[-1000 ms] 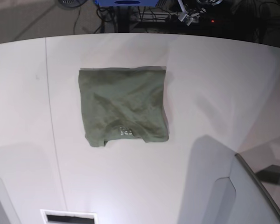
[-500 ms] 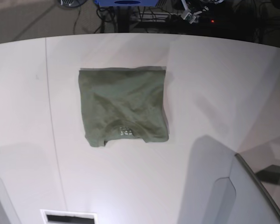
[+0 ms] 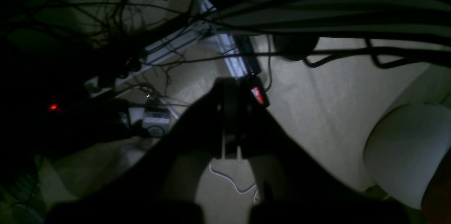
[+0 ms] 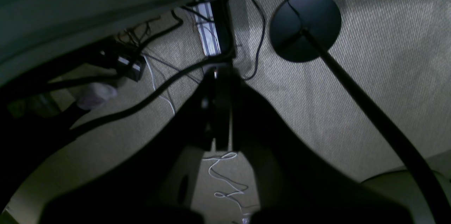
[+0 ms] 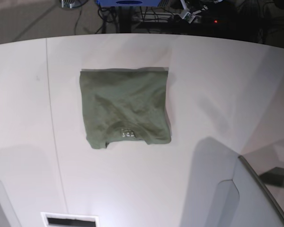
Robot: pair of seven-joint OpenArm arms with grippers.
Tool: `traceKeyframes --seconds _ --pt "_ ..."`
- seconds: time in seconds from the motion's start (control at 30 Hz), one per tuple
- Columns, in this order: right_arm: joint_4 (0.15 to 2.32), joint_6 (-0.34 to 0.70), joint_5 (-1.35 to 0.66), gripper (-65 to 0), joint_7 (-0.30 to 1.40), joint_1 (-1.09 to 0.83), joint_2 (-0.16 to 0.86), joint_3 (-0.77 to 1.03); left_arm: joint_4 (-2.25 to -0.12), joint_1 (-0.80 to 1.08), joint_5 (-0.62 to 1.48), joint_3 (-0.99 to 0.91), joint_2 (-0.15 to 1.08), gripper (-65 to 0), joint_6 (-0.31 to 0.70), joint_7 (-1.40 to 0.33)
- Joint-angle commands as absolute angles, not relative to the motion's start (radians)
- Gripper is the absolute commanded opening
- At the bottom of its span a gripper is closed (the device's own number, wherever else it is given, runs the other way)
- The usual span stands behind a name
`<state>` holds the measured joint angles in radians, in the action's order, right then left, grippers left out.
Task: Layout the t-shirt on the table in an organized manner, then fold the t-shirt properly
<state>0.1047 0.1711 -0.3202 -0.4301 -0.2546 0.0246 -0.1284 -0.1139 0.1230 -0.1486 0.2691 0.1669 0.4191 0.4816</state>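
Below the tabletop's level, both wrist cameras look down at carpeted floor rather than at the work surface. From the left wrist view, the left gripper [image 3: 230,118] appears as a dark silhouette with its two fingers pressed together, nothing between them; beyond it lie tangled cables [image 3: 148,51] and a black power strip with a red switch [image 3: 256,94]. From the right wrist view, the right gripper [image 4: 220,111] is likewise closed on nothing, pointing toward grey carpet [image 4: 370,76] where a round black stand base [image 4: 306,26] with a slanting pole sits, and a thin white cord [image 4: 222,178] curls beneath the fingers.

From the base view, neither gripper reaches over the table [image 5: 227,85]. The olive-green t-shirt [image 5: 125,108] lies folded into a roughly square packet on the white surface, left of centre, its neck label facing up near the near edge. Its edges are fairly straight, with a small flap sticking out at the near-left corner. A grey-white angled panel [image 5: 255,198] fills the near-right corner.
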Motion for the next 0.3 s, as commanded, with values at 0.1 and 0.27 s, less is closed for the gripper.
traceKeyframes --seconds 0.1,0.27 --pt "0.105 0.17 -0.317 -65.0 -0.438 -0.262 0.025 -0.13 -0.068 0.114 -0.145 0.266 0.177 -65.0 0.427 0.49" --pt "0.105 0.17 -0.317 -65.0 -0.438 -0.262 0.024 -0.13 -0.061 0.111 -0.145 0.268 0.173 -65.0 0.427 0.49"
